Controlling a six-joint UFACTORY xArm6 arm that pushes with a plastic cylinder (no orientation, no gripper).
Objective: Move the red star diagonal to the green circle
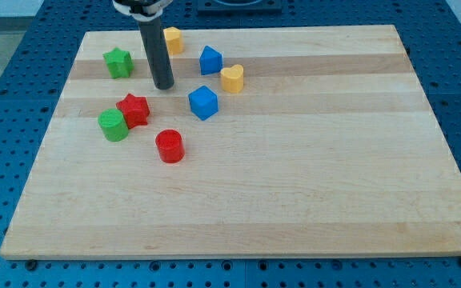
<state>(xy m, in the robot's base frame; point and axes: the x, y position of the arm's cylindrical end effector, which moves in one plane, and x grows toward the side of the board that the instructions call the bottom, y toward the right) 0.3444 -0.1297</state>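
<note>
Red star just below-left of my tip

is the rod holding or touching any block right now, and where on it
Nothing is held. My tip rests on the bare board, apart from every block; the red star lies just below it toward the view's left, touching the green circle.

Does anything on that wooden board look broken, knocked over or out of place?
Nothing stands out. The blocks all sit flat, clustered toward the view's upper left. The red star touches the green circle, up and to its right. My tip rests just above the star, touching no block. The board looks undamaged.
</note>
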